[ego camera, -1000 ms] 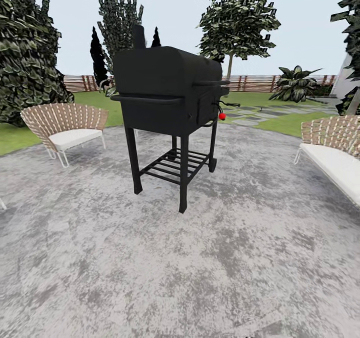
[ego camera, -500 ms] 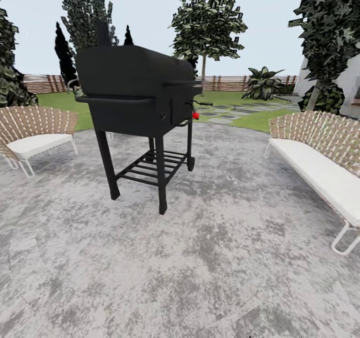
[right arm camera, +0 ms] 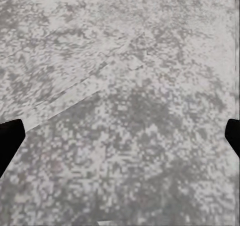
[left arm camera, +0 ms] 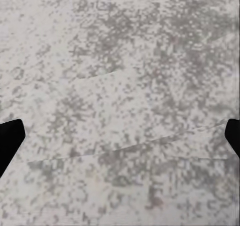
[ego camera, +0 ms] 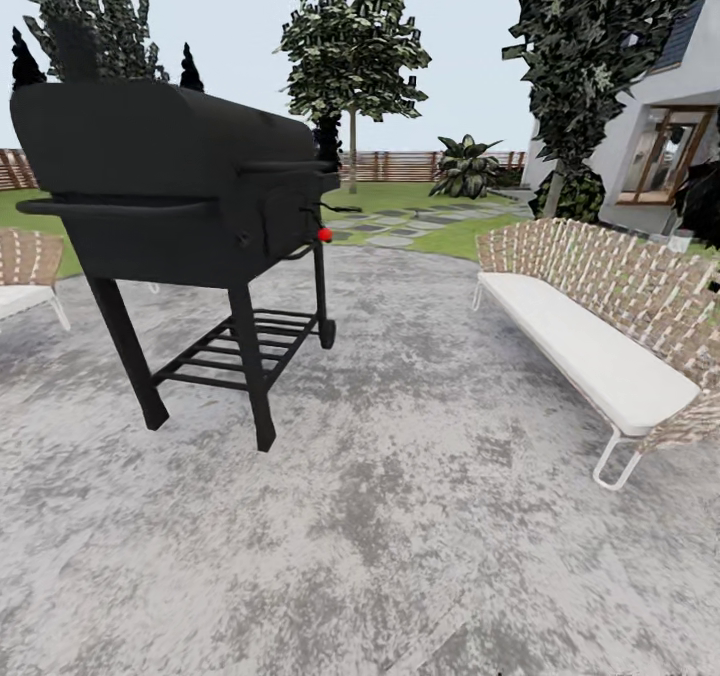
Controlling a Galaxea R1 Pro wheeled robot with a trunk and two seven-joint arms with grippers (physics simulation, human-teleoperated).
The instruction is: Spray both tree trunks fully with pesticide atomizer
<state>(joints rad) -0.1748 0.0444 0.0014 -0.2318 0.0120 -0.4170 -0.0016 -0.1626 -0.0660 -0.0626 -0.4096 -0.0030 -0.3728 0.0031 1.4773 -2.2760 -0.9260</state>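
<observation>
The head view has been swung to the right since the earlier frames, so the black metal barbecue smoker on legs (ego camera: 190,216) is now seen at the left and a long woven bench with a white cushion (ego camera: 590,336) at the right. Mottled grey stone paving (ego camera: 400,516) is shown beneath. A tall tree with a grey-brown trunk (ego camera: 352,146) is seen far back on the lawn. The left jaws (left arm camera: 120,141) and right jaws (right arm camera: 120,141) are held wide apart over paving.

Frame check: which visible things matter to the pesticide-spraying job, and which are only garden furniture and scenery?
Job-related:
tree with a bare grey-brown trunk
lawn
left gripper, open over paving
right gripper, open over paving

Bystanders:
black grill
wicker sofa
wicker chair
house
wooden fence
</observation>
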